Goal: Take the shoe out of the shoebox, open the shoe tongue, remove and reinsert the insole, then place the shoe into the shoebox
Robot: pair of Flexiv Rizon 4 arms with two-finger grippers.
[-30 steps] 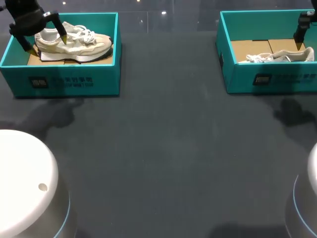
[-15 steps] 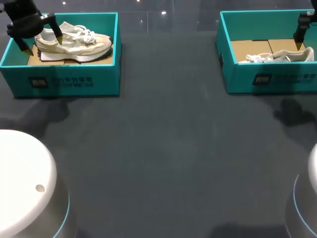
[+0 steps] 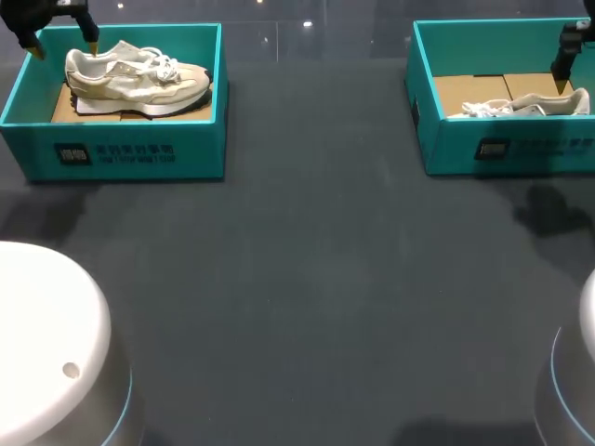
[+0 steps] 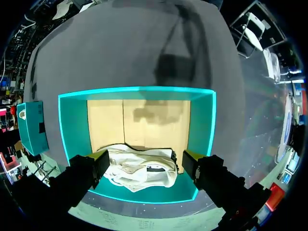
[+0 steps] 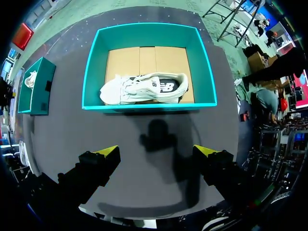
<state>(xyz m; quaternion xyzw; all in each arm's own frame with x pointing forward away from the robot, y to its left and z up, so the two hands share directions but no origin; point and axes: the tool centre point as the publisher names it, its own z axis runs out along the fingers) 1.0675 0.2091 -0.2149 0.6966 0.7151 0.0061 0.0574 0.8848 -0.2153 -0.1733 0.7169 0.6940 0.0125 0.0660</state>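
Left gripper (image 3: 66,46) lifted away, shoe (image 3: 139,79) in shoebox (image 3: 130,149)

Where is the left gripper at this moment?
In the head view, the left gripper hangs open at the far left, above the heel end of the shoe that lies in the left shoebox.

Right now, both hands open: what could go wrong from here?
1. The left hand hangs open over the heel end of the left shoe, close to the left shoebox wall; a straight descent may clip the rim.
2. The right shoe lies on its side with its laces loose; a finger may snag them.
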